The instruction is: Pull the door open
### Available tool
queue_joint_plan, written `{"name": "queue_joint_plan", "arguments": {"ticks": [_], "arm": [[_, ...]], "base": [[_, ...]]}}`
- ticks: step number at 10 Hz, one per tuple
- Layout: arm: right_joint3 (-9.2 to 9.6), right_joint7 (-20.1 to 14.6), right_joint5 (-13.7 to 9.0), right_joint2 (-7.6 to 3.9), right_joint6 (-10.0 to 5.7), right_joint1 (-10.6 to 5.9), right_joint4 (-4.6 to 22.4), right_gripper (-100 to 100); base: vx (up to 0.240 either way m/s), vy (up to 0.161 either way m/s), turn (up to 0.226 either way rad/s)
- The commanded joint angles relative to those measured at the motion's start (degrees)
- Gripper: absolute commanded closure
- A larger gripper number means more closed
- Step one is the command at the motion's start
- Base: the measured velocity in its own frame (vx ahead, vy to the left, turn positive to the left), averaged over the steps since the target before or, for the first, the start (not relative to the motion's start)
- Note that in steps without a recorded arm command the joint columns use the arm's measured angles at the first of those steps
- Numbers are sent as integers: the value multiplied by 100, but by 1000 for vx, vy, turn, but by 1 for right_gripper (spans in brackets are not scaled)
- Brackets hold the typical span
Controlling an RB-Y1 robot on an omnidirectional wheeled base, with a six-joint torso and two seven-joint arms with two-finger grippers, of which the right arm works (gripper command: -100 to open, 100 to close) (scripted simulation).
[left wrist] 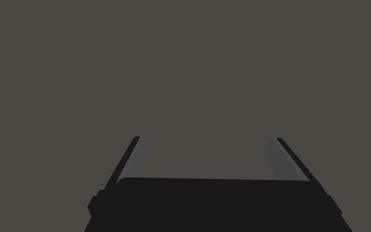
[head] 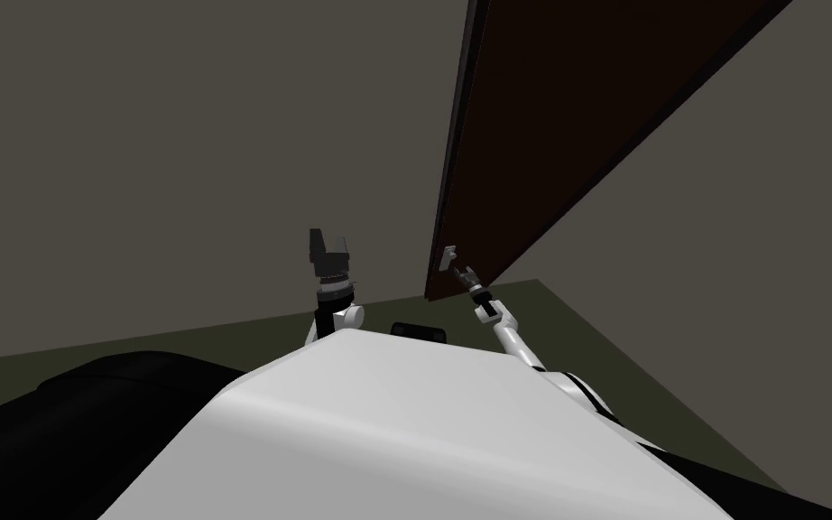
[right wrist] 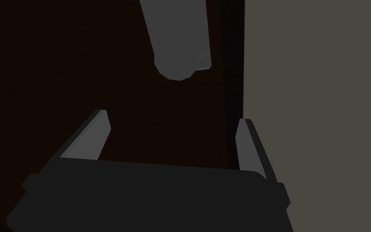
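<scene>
Wall (head: 180, 135), flat grey-brown, spans most of the head view and continues past the far side of the door. The door (head: 531, 135) is a dark brown slab rising to the right of centre. A darker strip (right wrist: 231, 80) runs along the edge where it meets the wall. Dull olive floor (head: 586, 343) stretches beneath both.

The right arm (head: 509, 332) reaches forward from the shoulder to the lower corner of the door. The right gripper (head: 465, 271) sits just beside the handle. In its wrist view the right gripper (right wrist: 173, 117) faces the door panel with its fingers (right wrist: 100, 133) spread wide and nothing between them.

The left gripper (head: 329, 236) is raised in front of the wall, well apart from the door. Its fingers (left wrist: 136, 159) are also spread wide and hold nothing.

The handle (right wrist: 180, 40), a light grey lever, is mounted on the door close to that dark edge strip. Its rounded end lies beyond the right fingertips, clear of both of them.
</scene>
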Motion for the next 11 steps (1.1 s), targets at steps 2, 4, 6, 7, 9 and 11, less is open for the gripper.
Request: {"name": "queue_joint_plan", "arguments": {"ticks": [2,4,6,7,9,11], "arm": [[-49,366,202,-105,-58,60,-52,-100],[-86,588,348,-178,-105,97,-77,-100],[-232,653,279,-60,-20,-4,63,-100],[-340,739,261,6,35,-68,149,-100],[-562,917,223,143,150,-199,326,-100],[-613,958,215,183,146,-243,399,-100]], "base": [[-31,11,-40],[-25,5,-37],[35,9,123],[161,10,364],[211,4,242],[144,-1,167]]}}
